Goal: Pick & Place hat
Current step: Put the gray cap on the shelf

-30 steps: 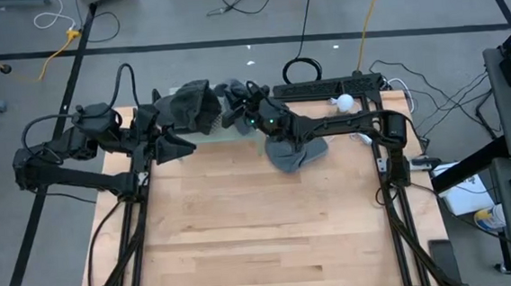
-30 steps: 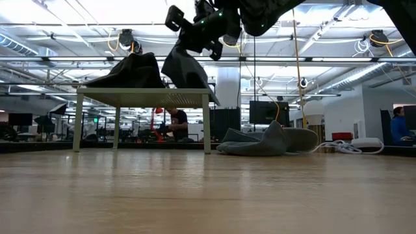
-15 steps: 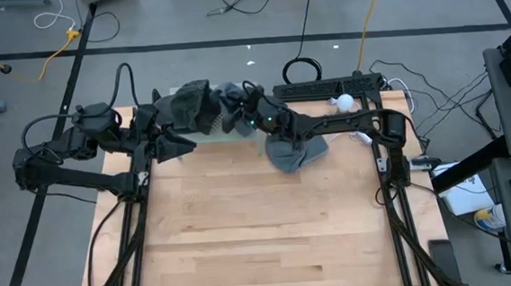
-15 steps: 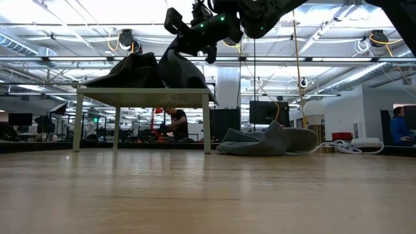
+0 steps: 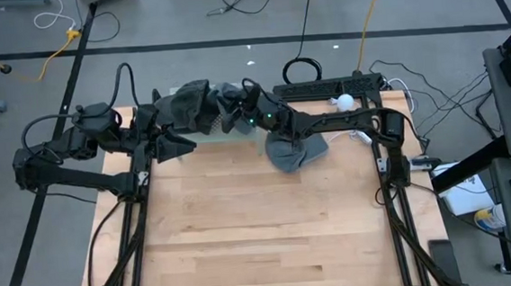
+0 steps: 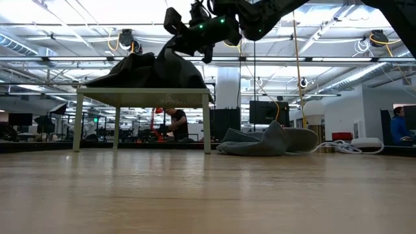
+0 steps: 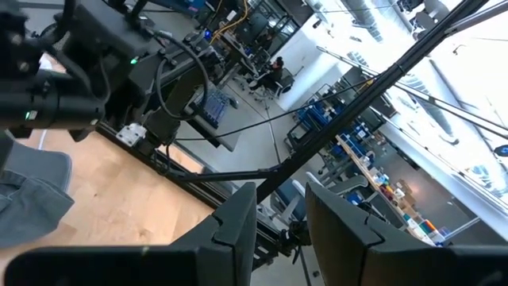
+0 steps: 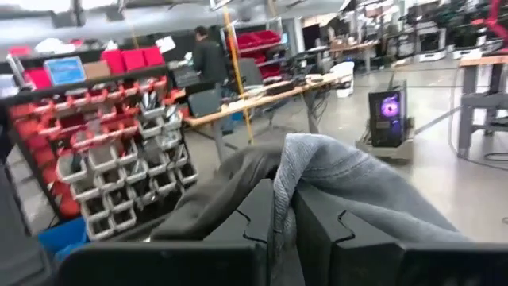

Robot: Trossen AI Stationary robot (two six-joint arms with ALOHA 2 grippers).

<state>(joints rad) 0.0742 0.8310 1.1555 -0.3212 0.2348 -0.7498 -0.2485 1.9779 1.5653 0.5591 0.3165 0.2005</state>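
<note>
From overhead I see the right gripper point(image 5: 236, 115) reaching across the far edge of the light wooden table point(image 5: 261, 224), over the small white stand point(image 6: 143, 97). The level camera gives me what the overhead hides: the stand has slim legs and a flat top raised off the table, and the gripper is above that top, with the dark grey fabric hat point(image 6: 175, 68) hanging from it and draping down onto the stand's surface.

Counting hats, I make it three. One dark hat point(image 6: 127, 71) already sits heaped on the stand, right beside the one I'm holding. A third lighter grey hat point(image 5: 290, 151) lies flat on the table, right beside the stand, under the right arm.

In the right wrist camera the grey cloth point(image 8: 349, 191) rises straight out from between the two dark fingers point(image 8: 254, 218), which are clenched tight on a fold of it, so the hat is pinched at the fingertips and spills forward past them.

The left gripper point(image 5: 176, 141) waits at the left end of the stand, near the edge of the table. Its wrist camera shows its fingers point(image 7: 238, 218) standing apart with only the room between them, gripping nothing. That same view catches the right arm and a corner of grey cloth on the wood. A person shows in the room behind the stand.
</note>
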